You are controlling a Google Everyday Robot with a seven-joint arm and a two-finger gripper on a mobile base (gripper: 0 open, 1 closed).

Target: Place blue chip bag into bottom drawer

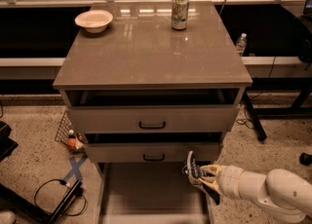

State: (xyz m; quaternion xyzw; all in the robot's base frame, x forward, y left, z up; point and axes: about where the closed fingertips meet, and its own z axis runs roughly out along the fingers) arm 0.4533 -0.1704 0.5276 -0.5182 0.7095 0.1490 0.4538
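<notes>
Camera view: the gripper (199,177) is low at the right edge of the pulled-out bottom drawer (146,191), with its fingers clamped on the blue chip bag (191,170). The bag hangs over the drawer's right side wall, and the flat drawer floor extends leftward from it. Count: three drawers, two black handles (152,125), one soda can (180,11), one bowl (94,20). The cabinet top (146,52) is glossy grey-brown. The room floor (34,155) is speckled.

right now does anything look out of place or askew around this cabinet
Nothing spilled or damaged. The gripper holds the crumpled dark-blue foil chip bag at the right rim of the pulled-out grey-beige bottom drawer, not yet inside. Both upper drawers sit slightly ajar.
</notes>
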